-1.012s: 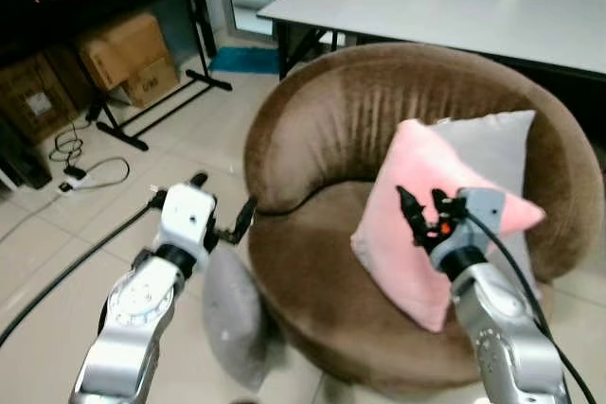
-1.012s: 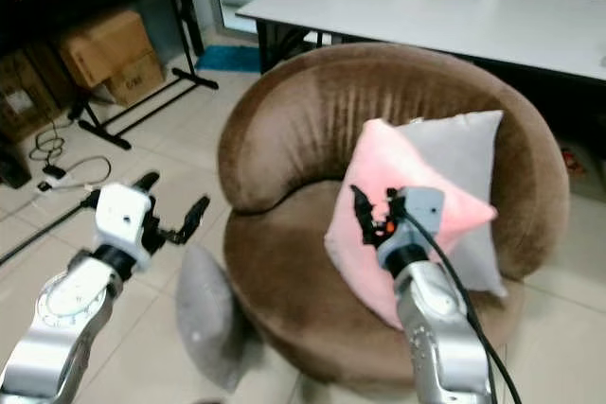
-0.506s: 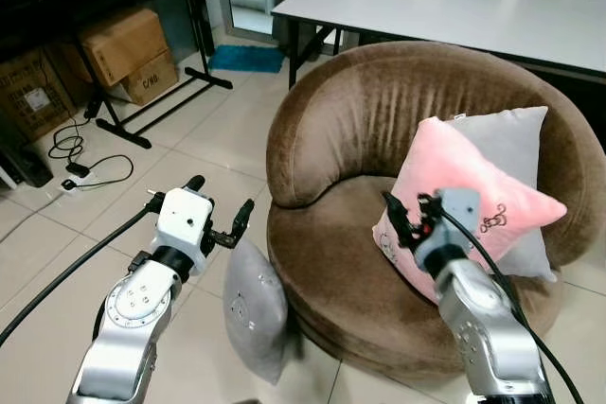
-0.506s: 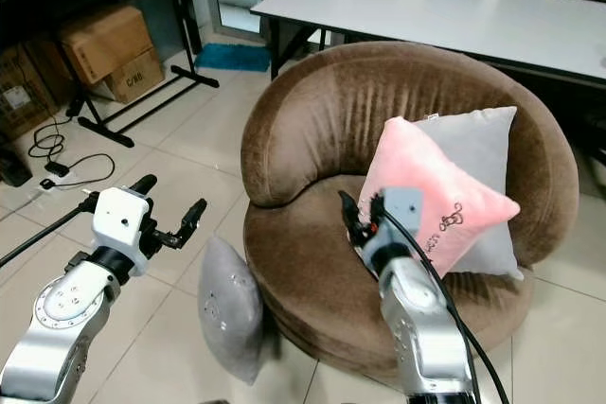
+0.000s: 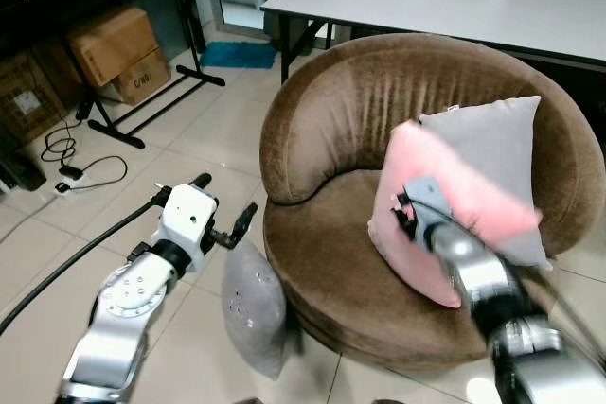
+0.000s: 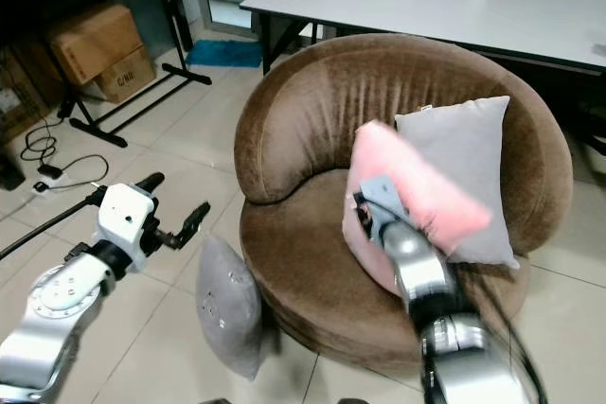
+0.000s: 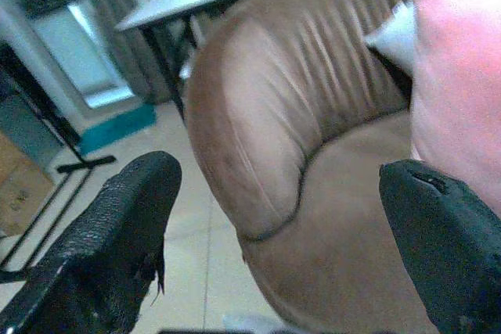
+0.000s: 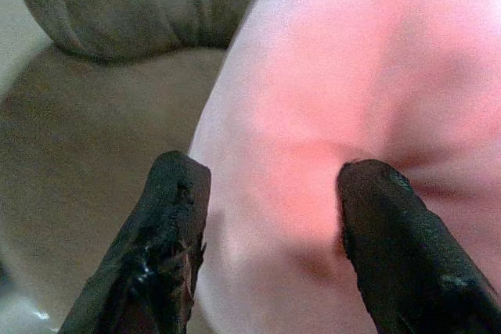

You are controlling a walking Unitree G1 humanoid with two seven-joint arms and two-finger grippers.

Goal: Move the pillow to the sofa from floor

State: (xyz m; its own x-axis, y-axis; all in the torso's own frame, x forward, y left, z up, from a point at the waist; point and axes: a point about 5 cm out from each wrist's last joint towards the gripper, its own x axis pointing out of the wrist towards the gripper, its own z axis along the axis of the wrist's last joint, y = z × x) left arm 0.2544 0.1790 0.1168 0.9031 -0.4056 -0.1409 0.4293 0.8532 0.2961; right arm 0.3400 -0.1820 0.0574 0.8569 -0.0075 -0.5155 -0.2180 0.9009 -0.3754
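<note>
Right gripper [image 8: 262, 248] has moved down against pink pillow [image 5: 445, 191], fingers spread, pressing it upright against brown sofa [image 5: 322, 120]. Left gripper [image 5: 220, 210] hovers open above grey pillow [image 5: 254, 307], on the floor beside the sofa.

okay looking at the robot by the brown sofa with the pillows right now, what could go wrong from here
1. The right gripper has its fingers open against the pink pillow, which leans on the grey pillow on the brown sofa. A push might tip either off the seat.
2. A second grey pillow stands on the floor against the sofa's base; the open left gripper hovers above it and could knock it over.
</note>
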